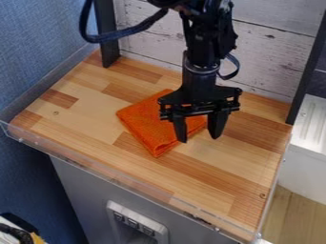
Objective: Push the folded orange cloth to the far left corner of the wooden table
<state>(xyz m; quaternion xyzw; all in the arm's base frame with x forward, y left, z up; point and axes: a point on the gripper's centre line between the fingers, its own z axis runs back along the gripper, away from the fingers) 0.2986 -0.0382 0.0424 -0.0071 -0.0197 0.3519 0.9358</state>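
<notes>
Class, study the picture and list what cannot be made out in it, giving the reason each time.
In the camera view:
Part of the orange cloth: hidden behind the gripper.
Upper end of the arm: cut off by the top edge.
Lower part of the switch panel: cut off by the bottom edge.
Rest of the dark object at lower left: cut off by the left edge.

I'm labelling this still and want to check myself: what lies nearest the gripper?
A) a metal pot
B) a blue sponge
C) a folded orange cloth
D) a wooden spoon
C: the orange cloth lies folded on the wooden surface, partly behind the open gripper.
</notes>
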